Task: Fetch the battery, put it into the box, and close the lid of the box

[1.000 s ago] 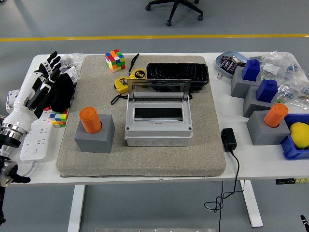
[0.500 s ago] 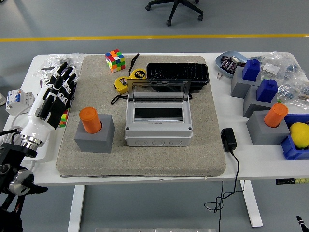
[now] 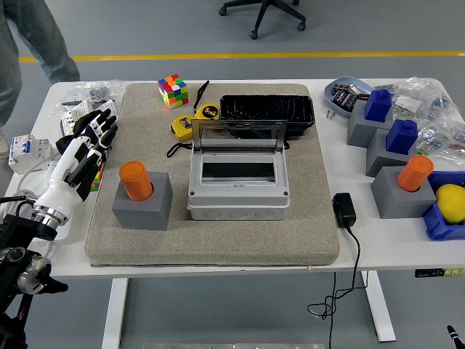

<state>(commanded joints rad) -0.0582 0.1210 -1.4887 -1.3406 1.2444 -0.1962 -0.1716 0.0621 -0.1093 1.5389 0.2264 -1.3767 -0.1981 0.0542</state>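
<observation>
My left hand (image 3: 81, 156) hovers just left of the orange cylindrical battery (image 3: 135, 179), fingers spread and holding nothing, placed for a side approach; the battery stands upright in a grey block holder (image 3: 143, 201), top half exposed for grasping; the grey plastic box (image 3: 238, 182) sits just right of the battery, its clear hinged lid (image 3: 237, 137) raised to receive it.

No legible text, label, brand, number or sign on anything in view.
</observation>
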